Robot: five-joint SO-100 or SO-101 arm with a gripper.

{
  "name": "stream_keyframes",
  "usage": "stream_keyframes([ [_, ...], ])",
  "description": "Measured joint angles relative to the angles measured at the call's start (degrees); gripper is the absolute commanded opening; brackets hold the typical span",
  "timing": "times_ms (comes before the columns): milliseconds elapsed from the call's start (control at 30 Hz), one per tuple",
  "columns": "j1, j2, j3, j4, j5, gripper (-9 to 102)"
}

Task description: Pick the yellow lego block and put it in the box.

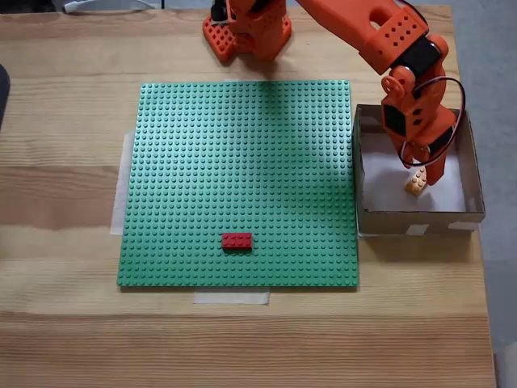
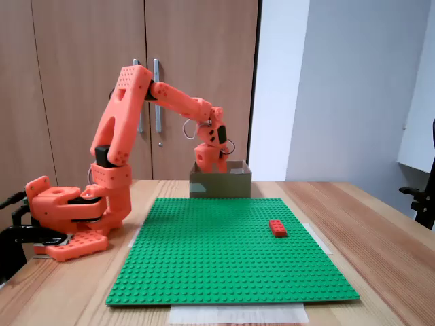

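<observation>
Yellow block (image 1: 417, 183) sits inside the box (image 1: 472, 174), tilted at the end effector (image 1: 422, 171) tip, lowered there for release; whether it is clenched or released I cannot tell. Red brick (image 1: 237, 240) lies at 6 o'clock.

— What are the surfaces like?
— The worktop (image 1: 65, 81) is pale wood with visible grain and a soft satin sheen. On it lies a green plastic baseplate (image 1: 234, 153), matt and covered in studs.
— And the smaller pieces?
— A red brick (image 1: 237, 240) and a yellow lego block (image 1: 416, 183), both smooth plastic. The box (image 1: 420, 218) is matt brown cardboard with pale tape patches. The arm (image 2: 122, 115) is matt orange plastic. Behind, cabinet doors (image 2: 68, 41) look like smooth wood laminate.
</observation>
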State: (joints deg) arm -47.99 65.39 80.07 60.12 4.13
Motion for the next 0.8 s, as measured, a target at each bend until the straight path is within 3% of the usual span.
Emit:
stream_keyframes([
  [333,0.53,6.94,1.93,-0.18,-0.09,14],
  [800,4.66,31.46,19.60,-8.61,-3.96,0],
])
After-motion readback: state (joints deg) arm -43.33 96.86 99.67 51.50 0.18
